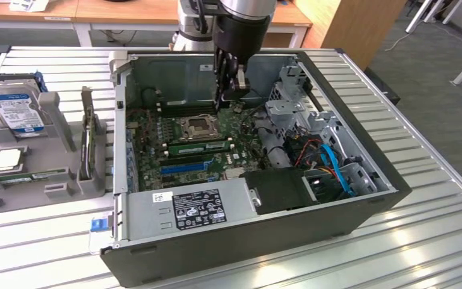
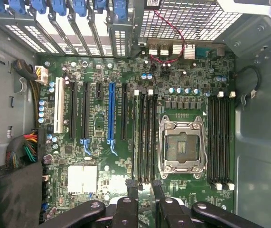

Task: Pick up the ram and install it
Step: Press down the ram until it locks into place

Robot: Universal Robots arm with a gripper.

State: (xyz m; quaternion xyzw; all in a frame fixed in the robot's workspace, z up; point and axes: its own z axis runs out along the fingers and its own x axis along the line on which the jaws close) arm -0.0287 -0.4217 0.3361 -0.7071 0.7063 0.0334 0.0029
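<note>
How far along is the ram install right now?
Looks done: a green ram stick appears to sit in the slot beside the open processor socket. In hand: the gripper hangs over the motherboard at that slot's end. Left: whether the stick is fully latched cannot be told.

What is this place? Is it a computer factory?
Probably a robot workshop or lab for assembling computers. An open black computer case lies on a ribbed silver metal table, a grey plastic tray beside it holds spare parts, and a black robot gripper hangs above the green motherboard.
</note>
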